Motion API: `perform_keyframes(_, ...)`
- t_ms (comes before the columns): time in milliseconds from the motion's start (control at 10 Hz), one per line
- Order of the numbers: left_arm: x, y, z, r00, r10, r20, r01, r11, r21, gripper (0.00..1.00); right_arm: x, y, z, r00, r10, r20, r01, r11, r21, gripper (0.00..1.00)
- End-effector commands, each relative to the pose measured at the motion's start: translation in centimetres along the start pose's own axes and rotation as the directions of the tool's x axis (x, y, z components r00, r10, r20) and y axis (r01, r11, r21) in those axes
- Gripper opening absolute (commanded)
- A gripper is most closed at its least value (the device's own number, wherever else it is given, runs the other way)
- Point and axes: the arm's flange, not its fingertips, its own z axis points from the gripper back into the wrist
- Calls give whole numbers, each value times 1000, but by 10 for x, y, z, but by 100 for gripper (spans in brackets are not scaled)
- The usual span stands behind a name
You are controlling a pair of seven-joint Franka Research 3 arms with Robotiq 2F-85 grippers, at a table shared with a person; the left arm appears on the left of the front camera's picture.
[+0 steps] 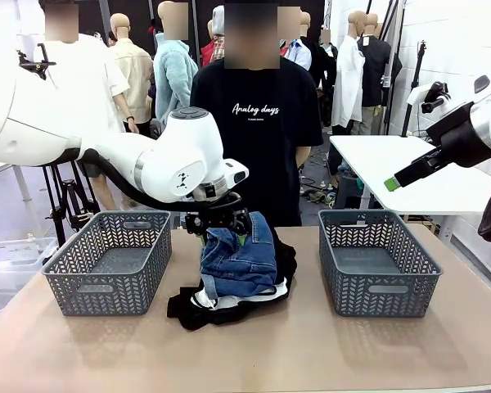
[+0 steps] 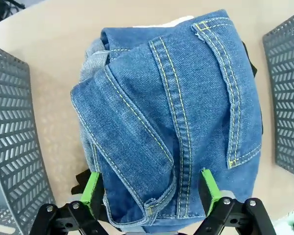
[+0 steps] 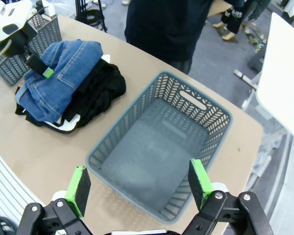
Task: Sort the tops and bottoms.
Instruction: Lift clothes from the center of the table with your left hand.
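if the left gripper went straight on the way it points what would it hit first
The blue denim garment, probably almost at once; it lies right between the left gripper's open fingers.

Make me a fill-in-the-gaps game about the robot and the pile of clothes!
1. The denim garment on top of the pile is coloured ____.
2. The pile lies ____ the left basket and the right basket.
3. The left gripper hangs over the denim garment with its fingers ____, not shut.

Missing words: blue; between; open.
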Motion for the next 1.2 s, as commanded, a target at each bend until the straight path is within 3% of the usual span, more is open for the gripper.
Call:
perform_keyframes(0, 2, -4, -2, 1000, 19, -12, -19, 1000, 5, 100, -2, 2, -3, 1000, -4, 2, 4, 1000, 4, 100)
perform_keyframes(100, 3, -4, -3, 1000, 13, -9, -13, 1000, 4, 89, -2, 2, -3, 1000, -4, 2, 4, 1000, 4, 100)
perform_keyframes(700, 2, -6, -3, 1000, 13, -14, -13, 1000, -18, 0, -2, 2, -3, 1000, -4, 2, 4, 1000, 4, 100)
perform_keyframes(1100, -1, -5, -1, 1000, 14, 2, -14, 999, -39, 0, -2, 2, -3, 1000, -4, 2, 4, 1000, 4, 100)
